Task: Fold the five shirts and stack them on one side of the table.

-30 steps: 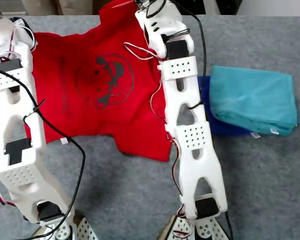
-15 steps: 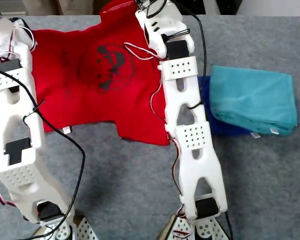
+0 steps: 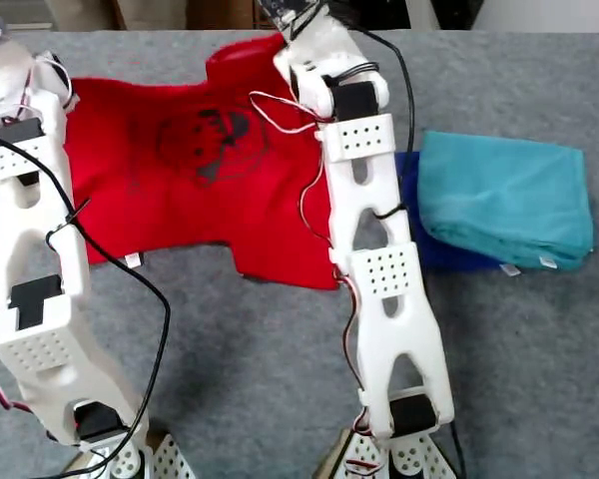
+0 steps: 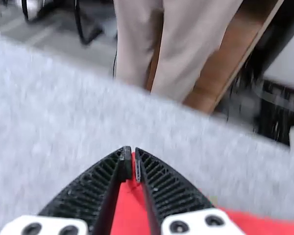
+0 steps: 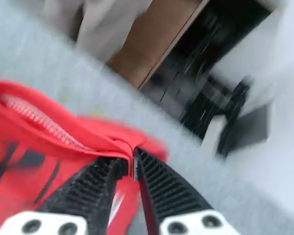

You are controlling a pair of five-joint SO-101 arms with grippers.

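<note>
While the red shirt [image 3: 200,190] is spread on the grey table [image 3: 539,359], its far edge is pinched by the closed left gripper [image 4: 130,164] and right gripper [image 5: 133,164].

no text, number or sign can be read anywhere. the red shirt [image 3: 160,210] carries a dark round print [image 3: 215,140] on its chest, a figure inside a ring; any lettering in it is too small to make out. a small white tag [image 3: 132,260] sits at the shirt's lower hem, with no legible marking. two more white tags [image 3: 547,262] show along the near edge of the folded teal shirt [image 3: 504,195] and the dark blue shirt [image 3: 449,254] under it; what is printed on them cannot be told.
</note>
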